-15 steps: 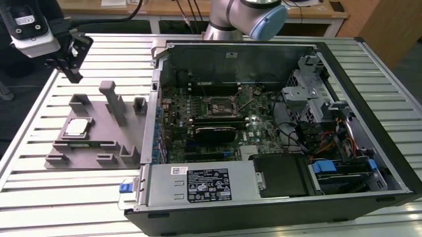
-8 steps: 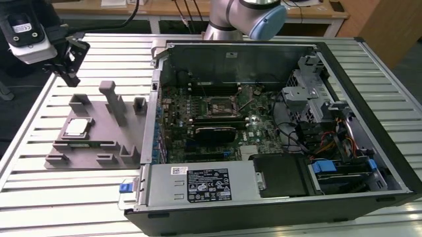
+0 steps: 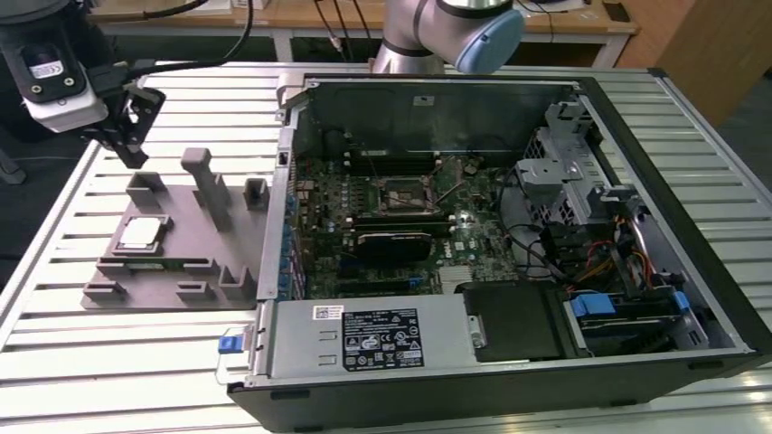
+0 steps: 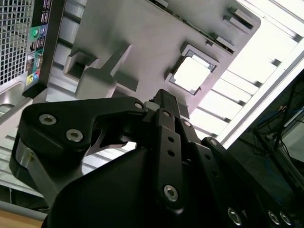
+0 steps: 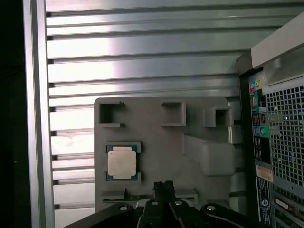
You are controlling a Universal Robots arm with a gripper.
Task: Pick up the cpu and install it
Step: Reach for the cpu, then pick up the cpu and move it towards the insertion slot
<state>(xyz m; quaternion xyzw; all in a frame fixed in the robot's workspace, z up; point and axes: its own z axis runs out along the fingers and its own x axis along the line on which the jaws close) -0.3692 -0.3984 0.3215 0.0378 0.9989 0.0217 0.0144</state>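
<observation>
Where the chip lies, exterior view: we see the chip (image 3: pixel 141 232) lying flat, shiny side up, in a shallow square seat of a grey holder tray (image 3: pixel 181 212). The tray stands just beside the open computer case (image 3: pixel 483 90), on the exterior view's left.
Gripper, exterior view: the black gripper (image 3: pixel 133 155) hangs in the air above the far end of the tray, pointing down, apart from the chip.
Arm, exterior view: the grey arm (image 3: pixel 417 36) rises behind the case.
Socket, exterior view: a square black-framed socket (image 3: pixel 402 192) sits near the middle of the green board inside the case.
Table, exterior view: tray and case rest on a slatted metal table (image 3: pixel 72 362).
Chip, second wrist view: the chip (image 4: pixel 192 73) shines bright in its seat on the tray (image 4: pixel 142 28), beyond the gripper's tip.
Jaws, second wrist view: on the gripper (image 4: pixel 162 97) the jaws are closed together, with nothing between them.
Case, second wrist view: the case's back (image 4: pixel 19 38), mesh and coloured plugs, borders the tray.
Chip, first wrist view: the chip (image 5: pixel 122 162) sits square in its seat on the tray (image 5: pixel 161 137).
Jaws, first wrist view: the gripper (image 5: pixel 164 186) shows its tips pressed together and empty, over the tray's edge near the chip's seat.
Surroundings, first wrist view: we see table slats (image 5: pixel 142 47) past the tray and the case (image 5: pixel 285 118) alongside.
</observation>
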